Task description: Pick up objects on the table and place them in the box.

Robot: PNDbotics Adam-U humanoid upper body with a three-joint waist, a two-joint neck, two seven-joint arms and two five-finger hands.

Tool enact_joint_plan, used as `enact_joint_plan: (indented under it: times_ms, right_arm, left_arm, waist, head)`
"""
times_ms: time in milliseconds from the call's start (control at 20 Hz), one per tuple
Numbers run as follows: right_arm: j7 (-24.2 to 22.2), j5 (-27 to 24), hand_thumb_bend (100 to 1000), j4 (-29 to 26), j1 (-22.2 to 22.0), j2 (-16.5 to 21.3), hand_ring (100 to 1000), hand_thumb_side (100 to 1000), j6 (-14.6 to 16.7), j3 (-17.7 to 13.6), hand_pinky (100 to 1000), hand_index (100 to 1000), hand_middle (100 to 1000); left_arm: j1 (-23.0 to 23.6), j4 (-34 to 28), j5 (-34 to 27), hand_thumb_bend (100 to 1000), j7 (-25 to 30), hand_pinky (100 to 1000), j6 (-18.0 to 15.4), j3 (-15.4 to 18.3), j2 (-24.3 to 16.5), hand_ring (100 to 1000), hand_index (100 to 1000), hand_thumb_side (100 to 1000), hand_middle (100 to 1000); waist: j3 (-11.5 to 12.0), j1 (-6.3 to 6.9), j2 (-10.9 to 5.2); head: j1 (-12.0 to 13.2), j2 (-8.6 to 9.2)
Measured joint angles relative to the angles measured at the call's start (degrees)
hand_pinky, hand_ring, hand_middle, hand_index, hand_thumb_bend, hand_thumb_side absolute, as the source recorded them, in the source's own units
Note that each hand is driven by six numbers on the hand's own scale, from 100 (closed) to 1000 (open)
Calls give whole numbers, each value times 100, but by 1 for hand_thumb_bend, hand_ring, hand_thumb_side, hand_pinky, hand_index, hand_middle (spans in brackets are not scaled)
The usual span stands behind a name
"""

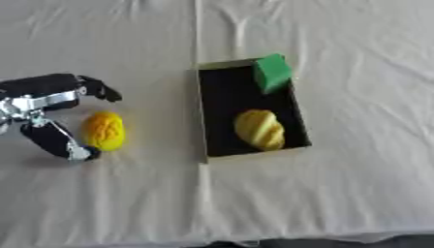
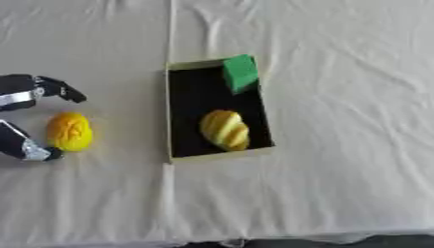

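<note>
On the white-clothed table, left of the black box, lies an orange lumpy object. The robot's left hand brackets it, fingers spread, not yet closed. It looks like a light, rounded toy, likely to roll; its sides seem best to grip. The box holds a yellow ridged object and a green block.

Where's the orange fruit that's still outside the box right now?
The orange fruit lies on the cloth left of the box, between the thumb and fingers of the open left hand.
</note>
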State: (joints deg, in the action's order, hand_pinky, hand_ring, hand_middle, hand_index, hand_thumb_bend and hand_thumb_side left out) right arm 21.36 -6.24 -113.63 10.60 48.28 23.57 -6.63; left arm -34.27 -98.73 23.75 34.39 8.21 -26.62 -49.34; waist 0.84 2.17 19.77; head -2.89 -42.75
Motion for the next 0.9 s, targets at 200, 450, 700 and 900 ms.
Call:
enact_joint_plan:
  times_ms: [200,450,700,900]
  right_arm:
    - [12,-33,100,0,-5,-33,882,526,-45,-2,958,849,650]
    - [21,-50,100,0,-37,-78,882,527,-77,-4,960,845,649]
    - [35,-94,100,0,-54,-120,881,528,-96,-6,961,843,647]
    - [36,-116,100,0,-73,-170,882,529,-98,-21,962,842,647]
  left_arm:
    - [15,71,3,502,14,932,-37,0,25,879,900,100,802]
    - [44,139,95,477,29,907,-69,0,51,855,881,100,774]
    - [45,251,362,425,-5,888,-139,-1,62,833,865,100,755]
    - [43,371,565,372,-65,859,-218,-19,126,798,838,100,717]
  waist:
    - [-5,-1,1]
    - [-10,-1,1]
    - [-19,-1,1]
    - [-40,-1,1]
  head:
    - [8,2]
    - [19,5]
    - [21,6]
    - [24,7]
